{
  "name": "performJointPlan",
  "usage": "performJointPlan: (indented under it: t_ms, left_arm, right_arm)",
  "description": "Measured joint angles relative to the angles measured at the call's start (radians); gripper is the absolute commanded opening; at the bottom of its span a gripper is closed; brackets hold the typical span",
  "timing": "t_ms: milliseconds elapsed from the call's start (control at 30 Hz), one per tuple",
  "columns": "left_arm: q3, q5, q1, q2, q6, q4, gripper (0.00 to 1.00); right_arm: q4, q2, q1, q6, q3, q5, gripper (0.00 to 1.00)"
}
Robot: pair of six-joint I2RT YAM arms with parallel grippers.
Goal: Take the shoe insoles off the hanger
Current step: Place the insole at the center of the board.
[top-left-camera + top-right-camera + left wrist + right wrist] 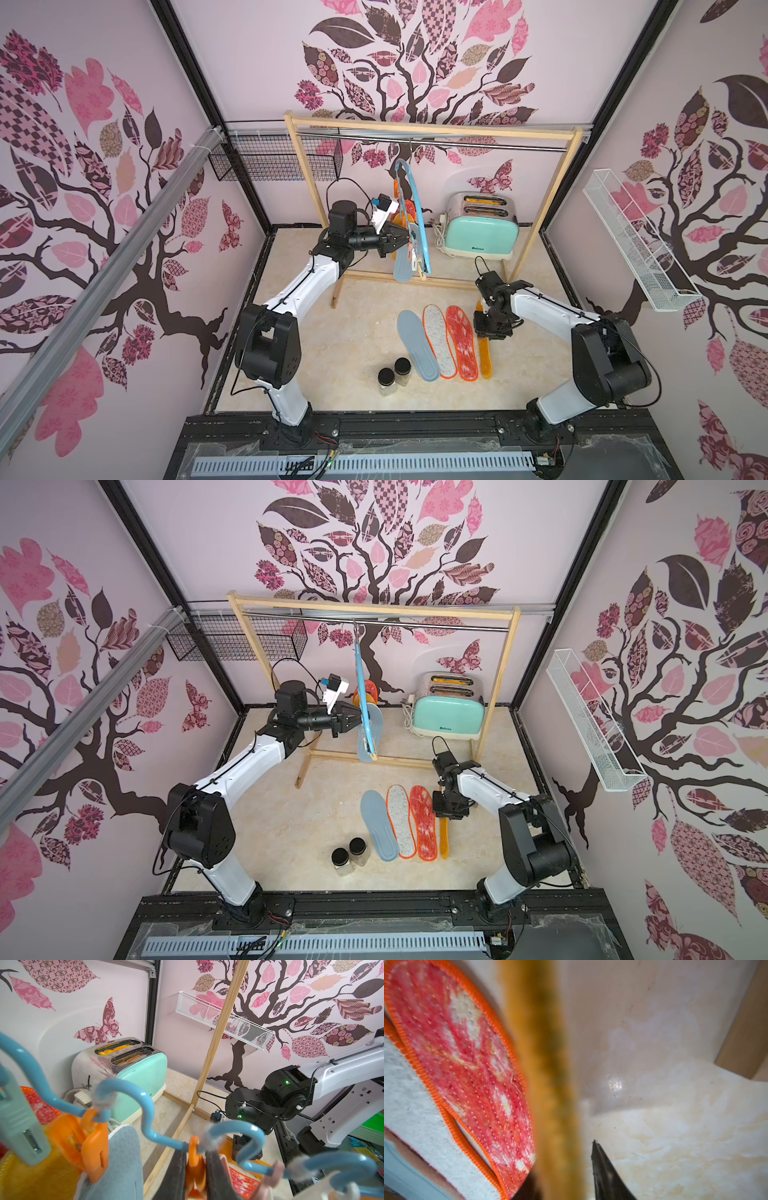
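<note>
On the near table, just beside the flat row of insoles (438,343), finish letting go of the yellow insole (542,1064), standing on its edge next to the red insole (461,343). Leave the right gripper (564,1180) parted as now, one finger clear of the pad, and lift straight up, so as not to drag it over its neighbours. Farther back, at the hanger (419,216) hooked on the rail (457,143), note the left gripper (403,243) clenched on an orange pin (194,1153). Not possible to tell about any insole under this pin. Squeeze fully before any pull, and expect some swing. Probably take next the grey-blue insole (401,266), hanging lowest, then the yellow pad (27,1178) and red pad (39,1103) behind.
</note>
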Motion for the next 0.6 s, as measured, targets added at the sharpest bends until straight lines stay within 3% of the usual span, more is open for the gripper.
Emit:
performJointPlan:
  t_ms: [600]
  left_arm:
    - [-0.002,0.004,0.001,-0.001,0.000,0.000,0.03]
  right_arm:
    - [-0.016,-0.097,-0.013,-0.001,-0.001,0.047,0.36]
